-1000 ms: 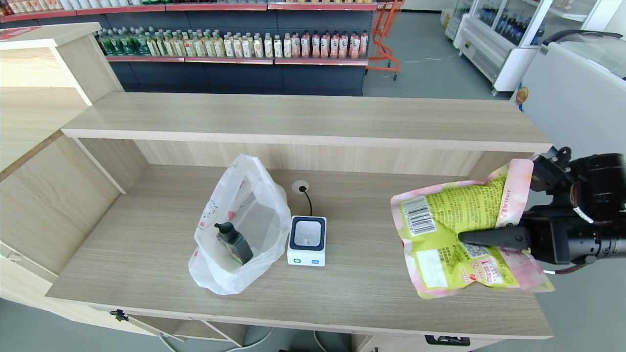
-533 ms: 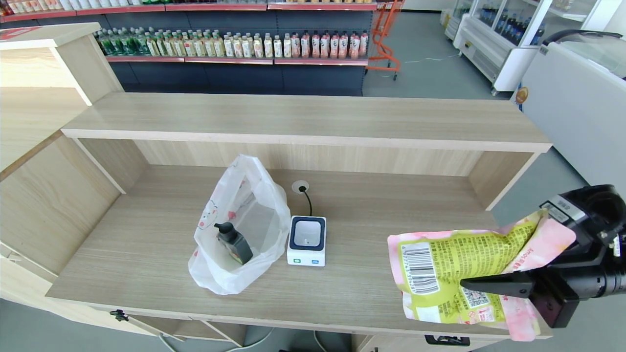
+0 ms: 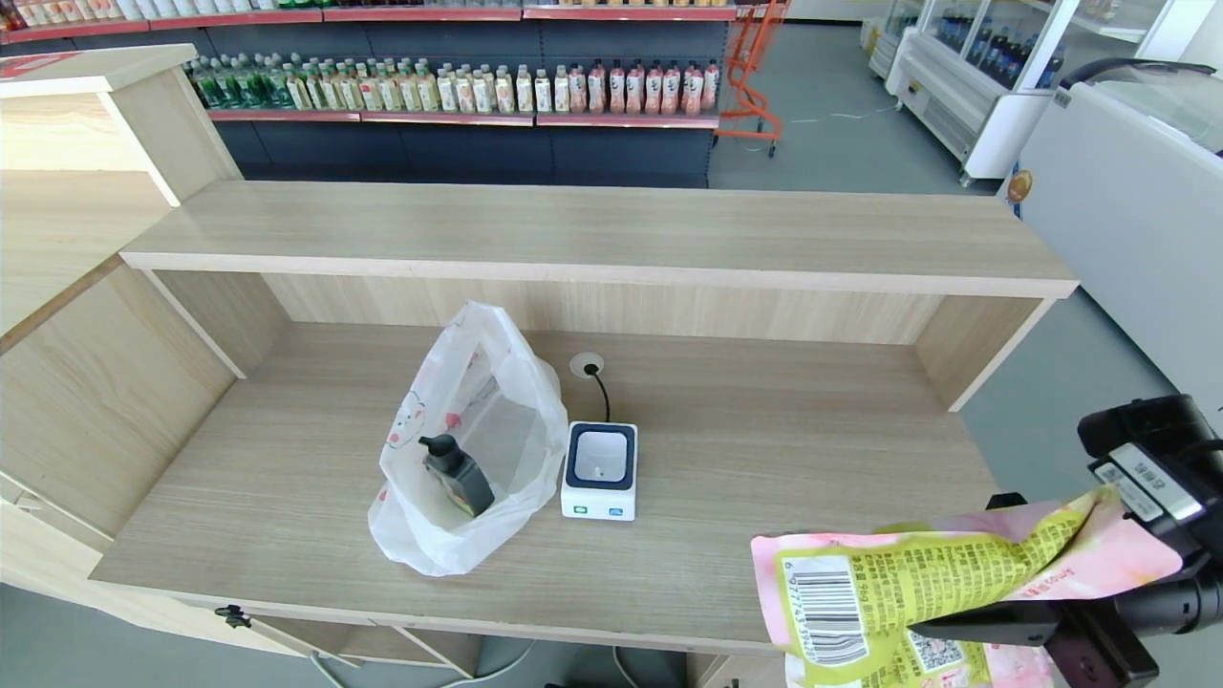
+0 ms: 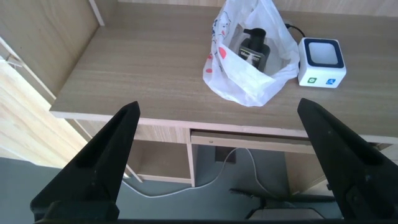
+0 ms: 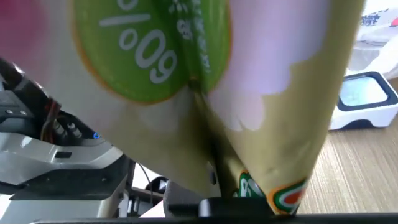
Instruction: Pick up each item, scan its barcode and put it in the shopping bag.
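Right gripper (image 3: 960,566) clamped on the snack pouch (image 3: 917,583), left gripper wide open.

Head view: the pouch hangs over the counter's (image 3: 764,449) front right corner, barcode (image 3: 827,608) facing up, well apart from the scanner (image 3: 600,470); the shopping bag (image 3: 449,535) touches the scanner's left side with a dark pump bottle (image 3: 459,475) inside. Left wrist view: the left gripper (image 4: 217,106) holds nothing, fingers spread, off the counter's front edge, before the bag (image 4: 239,84). Right wrist view: the pouch (image 5: 217,93) is close up, the scanner (image 5: 364,99) beyond it.
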Tool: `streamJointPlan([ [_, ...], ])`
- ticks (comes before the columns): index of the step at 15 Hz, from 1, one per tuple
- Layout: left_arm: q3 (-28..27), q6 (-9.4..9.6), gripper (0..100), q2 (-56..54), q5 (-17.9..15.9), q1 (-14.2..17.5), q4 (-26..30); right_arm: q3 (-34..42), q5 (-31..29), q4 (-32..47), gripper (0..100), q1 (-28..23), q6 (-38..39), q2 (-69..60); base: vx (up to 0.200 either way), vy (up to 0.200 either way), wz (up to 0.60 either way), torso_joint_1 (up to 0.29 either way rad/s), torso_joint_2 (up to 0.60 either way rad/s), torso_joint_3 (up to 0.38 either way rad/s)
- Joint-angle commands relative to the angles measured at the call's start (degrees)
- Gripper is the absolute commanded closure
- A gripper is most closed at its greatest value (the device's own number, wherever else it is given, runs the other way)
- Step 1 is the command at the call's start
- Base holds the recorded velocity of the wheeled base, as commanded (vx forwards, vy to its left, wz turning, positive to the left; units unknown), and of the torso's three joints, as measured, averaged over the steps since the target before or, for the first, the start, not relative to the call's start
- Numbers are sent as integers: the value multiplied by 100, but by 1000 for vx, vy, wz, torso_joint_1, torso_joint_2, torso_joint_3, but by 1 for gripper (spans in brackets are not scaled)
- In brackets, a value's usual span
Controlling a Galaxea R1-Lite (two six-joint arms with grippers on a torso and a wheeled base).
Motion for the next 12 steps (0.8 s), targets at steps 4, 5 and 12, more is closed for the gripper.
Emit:
streamJointPlan([
  [4, 1, -2, 0, -2, -2, 0, -1, 245, -322, -39, 100, 616, -237, -16, 0, 0, 0, 0, 0, 0],
  [5, 1, -2, 0, -2, -2, 0, -1, 254, -331, -31, 100, 616, -290, 2, 0, 0, 0, 0, 0, 0],
  [12, 1, -2, 0, -2, -2, 0, -1, 236, -533, -31, 100, 598, -290, 37, 0, 0, 0, 0, 0, 0],
])
